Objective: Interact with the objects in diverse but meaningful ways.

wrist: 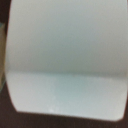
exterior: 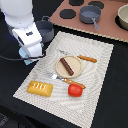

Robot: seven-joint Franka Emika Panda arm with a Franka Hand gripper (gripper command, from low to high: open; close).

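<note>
**Blind wrist camera, crowded mat: watch the carry**

Start at the upper left of the exterior view. Your gripper [exterior: 31, 50] hangs there over the left edge of the pale placemat [exterior: 97, 65], and a whitish block sits at its lower end. Your wrist view is filled by one pale, faintly blue surface, which I judge to be the carton [wrist: 65, 60], so the fingers look clamped on it, though neither picture shows the fingertips themselves. With that camera blocked, you cannot check the grip, and a loose hold could drop the carton onto the mat.

Just behind the arm is a grey pot [exterior: 45, 29]; a swing back could clip it.

Below, near the mat's lower left corner, lies the bread loaf [exterior: 40, 88], close under your path if you descend.

Toward the centre, the sausage stick [exterior: 67, 66] rests on the round plate [exterior: 69, 65], with a fork [exterior: 66, 79] just beside it; a low sweep would scatter them.

The tomato [exterior: 75, 90] sits lower centre and would roll if nudged.

At the upper right, a saucepan [exterior: 90, 13] stands on the toy stove, well apart.
</note>
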